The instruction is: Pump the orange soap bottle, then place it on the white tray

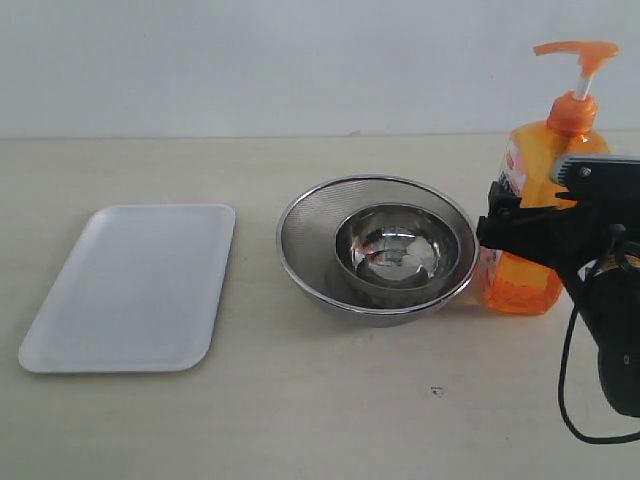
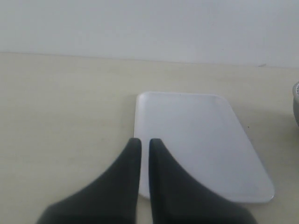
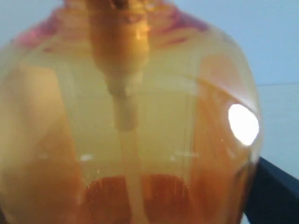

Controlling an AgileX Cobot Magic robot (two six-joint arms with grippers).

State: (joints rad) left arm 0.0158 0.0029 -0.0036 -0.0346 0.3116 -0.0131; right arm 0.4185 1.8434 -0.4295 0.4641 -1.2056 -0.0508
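so the orange soap bottle [image 1: 522, 285] is standing upright on the surface [image 1: 330, 430] over on the right, just beside a round mesh strainer [image 1: 310, 235] with a smaller steel bowl [image 1: 400, 250] sitting inside it. pump head's up top, nothing touching it. the right hand [image 1: 497, 228] is right up against the bottle's middle, and from its own camera the bottle fills nearly everything, one dark finger [image 3: 275, 193] peeking past the side. honestly can't tell if it's squeezing or just loose around it. the white tray [image 1: 130, 290] lies flat on the left, well apart from the bottle, strainer in between. the left hand [image 2: 141, 148] hangs by one edge of the tray, fingers pinched almost together, holding nothing
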